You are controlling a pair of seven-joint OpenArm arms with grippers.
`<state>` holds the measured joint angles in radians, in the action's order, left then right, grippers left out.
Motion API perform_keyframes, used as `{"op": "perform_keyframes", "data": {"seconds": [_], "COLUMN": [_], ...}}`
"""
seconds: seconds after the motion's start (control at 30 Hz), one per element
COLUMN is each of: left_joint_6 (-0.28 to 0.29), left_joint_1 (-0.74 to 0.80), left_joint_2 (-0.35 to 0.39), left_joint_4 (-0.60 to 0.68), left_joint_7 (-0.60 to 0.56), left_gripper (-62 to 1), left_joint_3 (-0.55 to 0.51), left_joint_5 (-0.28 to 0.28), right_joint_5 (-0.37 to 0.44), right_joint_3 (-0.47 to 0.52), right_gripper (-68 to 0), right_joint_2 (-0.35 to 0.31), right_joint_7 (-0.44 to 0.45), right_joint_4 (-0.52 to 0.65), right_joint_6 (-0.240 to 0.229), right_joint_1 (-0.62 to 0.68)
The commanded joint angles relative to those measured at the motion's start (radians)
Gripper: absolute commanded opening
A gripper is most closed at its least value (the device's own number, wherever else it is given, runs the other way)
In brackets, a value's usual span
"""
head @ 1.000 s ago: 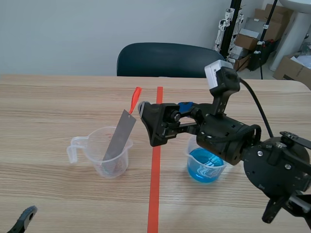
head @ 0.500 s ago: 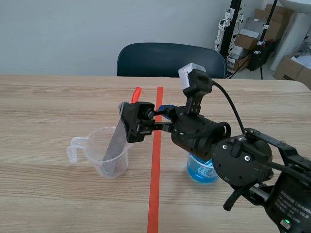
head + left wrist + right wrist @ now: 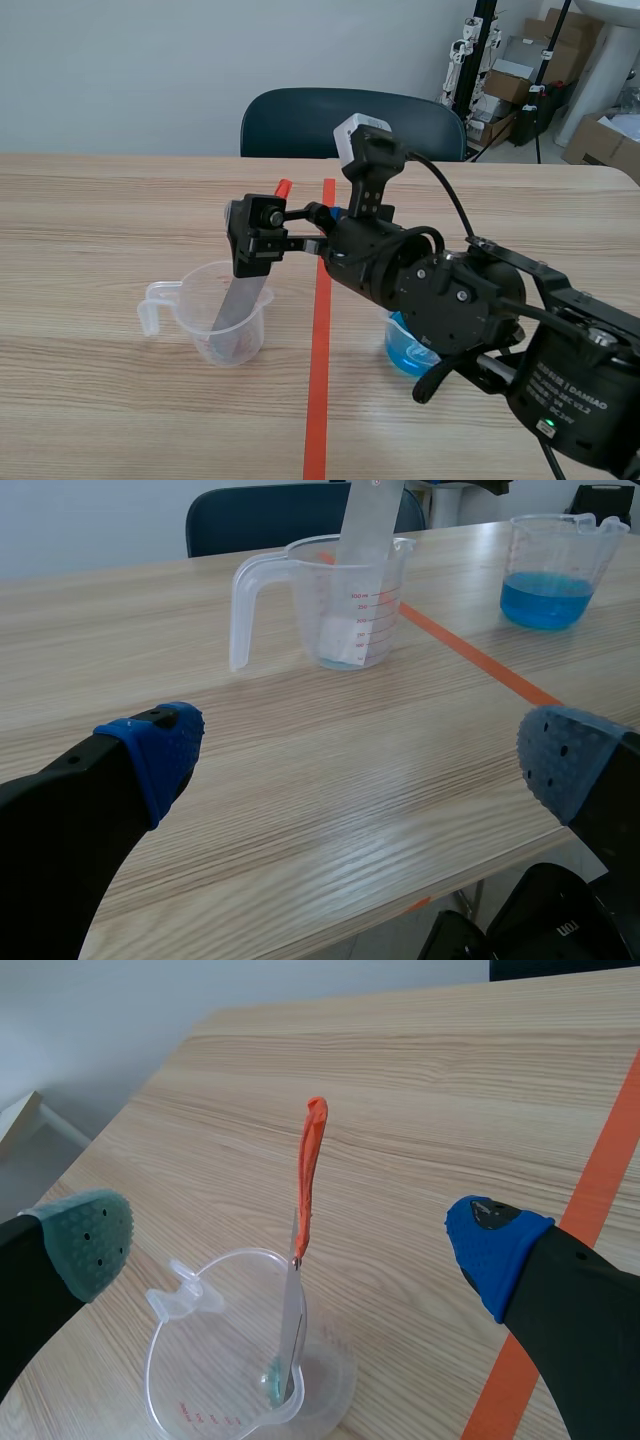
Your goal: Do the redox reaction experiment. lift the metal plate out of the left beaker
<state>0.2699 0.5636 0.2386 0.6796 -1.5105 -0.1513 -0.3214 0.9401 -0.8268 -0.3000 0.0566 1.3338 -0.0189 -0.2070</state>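
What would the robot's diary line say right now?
plate: leaning in beaker, not yet lifted | right hand: open, either side of plate's top | left hand: open, over table

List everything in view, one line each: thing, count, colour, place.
Table: one, light wood, under everything.
Tape line: one, orange-red, down the table's middle.
Left beaker: one, clear, left of the tape line.
Metal plate: one, grey, leaning in the left beaker.
Tag: one, orange-red, at the plate's top.
Right beaker: one, clear, holding blue liquid, right of the tape line.
Chair: one, dark, behind the table.
Boxes: several, brown, far right background.
Right gripper: one, black, open, either side of the plate's top.
Left gripper: one, black, open, low over the table.
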Motion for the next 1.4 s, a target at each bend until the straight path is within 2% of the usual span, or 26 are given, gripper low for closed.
{"op": "perform_keyframes", "data": {"seconds": [0.0, 0.37, 0.73, 0.77, 0.93, 1.2, 1.37], "left_joint_6": [0.002, 0.006, 0.011, 0.011, 0.01, 0.01, 0.01], "left_joint_1": [-0.01, -0.09, -0.098, -0.098, -0.098, -0.098, -0.098], "left_joint_2": [0.009, 0.008, 0.009, 0.009, 0.009, 0.009, 0.009], "left_joint_4": [0.017, 0.01, 0.069, 0.072, 0.075, 0.075, 0.073], "left_joint_7": [-0.043, -0.043, -0.043, -0.043, -0.043, -0.018, -0.004], "left_gripper": [1.4, 1.4, 1.4, 1.4, 1.4, 1.4, 1.4], "left_joint_3": [-0.006, -0.006, 0.019, 0.027, 0.05, 0.05, 0.05], "left_joint_5": [0.01, 0.01, 0.009, 0.009, 0.01, 0.011, 0.045], "right_joint_5": [0.007, -0.002, -0.02, -0.02, -0.019, -0.013, -0.013], "right_joint_3": [-0.002, -0.067, -0.07, -0.07, -0.07, -0.07, -0.07], "right_gripper": [0.4, 0.4, 0.4, -0.8, -17.6, -23.9, -37.3], "right_joint_2": [0.017, 0.051, 0.056, 0.056, 0.055, 0.045, 0.045], "right_joint_7": [-0.002, -0.006, -0.01, -0.011, -0.037, -0.05, -0.04], "right_joint_4": [-0.006, -0.097, -0.1, -0.1, -0.1, -0.1, -0.1], "right_joint_6": [0.001, 0.005, 0.013, 0.013, 0.012, 0.011, 0.011], "right_joint_1": [-0.029, -0.074, -0.078, -0.078, -0.078, -0.078, -0.078]}}
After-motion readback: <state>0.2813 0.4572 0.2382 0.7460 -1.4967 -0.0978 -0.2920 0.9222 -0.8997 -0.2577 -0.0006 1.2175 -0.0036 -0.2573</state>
